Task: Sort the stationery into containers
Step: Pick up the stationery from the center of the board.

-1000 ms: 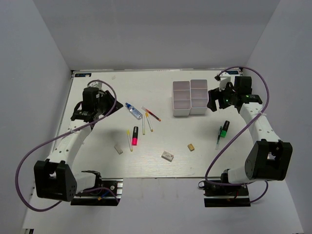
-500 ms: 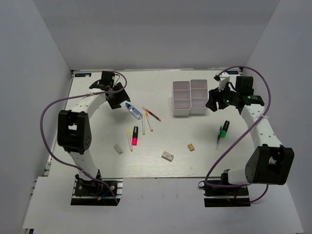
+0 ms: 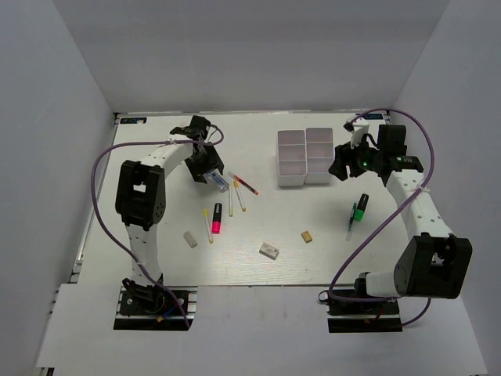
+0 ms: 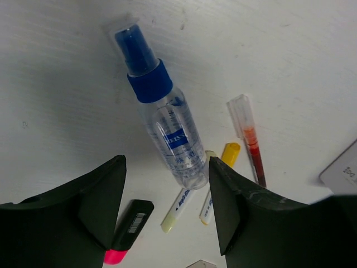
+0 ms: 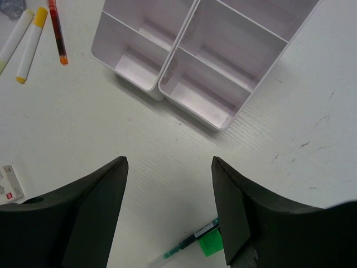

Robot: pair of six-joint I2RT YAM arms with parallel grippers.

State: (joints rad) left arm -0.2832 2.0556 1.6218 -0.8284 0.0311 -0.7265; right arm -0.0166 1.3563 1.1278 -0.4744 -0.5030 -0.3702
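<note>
The blue-capped clear bottle [image 3: 216,180] lies on the table, and my left gripper [image 3: 207,166] hovers over it, open and empty. In the left wrist view the bottle [image 4: 165,123] lies between and beyond the spread jaws of the left gripper [image 4: 167,215]. Close by are a pink-black marker [image 4: 127,228], yellow pens [image 4: 186,205] and a red pen [image 4: 252,149]. My right gripper [image 3: 342,163] is open and empty just right of the white containers [image 3: 290,181]. It looks down on their near wall [image 5: 133,76], with a green pen [image 5: 187,247] below it.
A green-black marker [image 3: 360,207] lies right of centre. A pink-black marker [image 3: 217,218] and a yellow pen [image 3: 207,225] lie left of centre. A grey eraser [image 3: 190,239], a white eraser [image 3: 269,251] and a tan eraser [image 3: 306,236] lie toward the near edge.
My left arm has come down and a little rightward, and its gripper now stands over the bottle. My right arm has barely moved.
</note>
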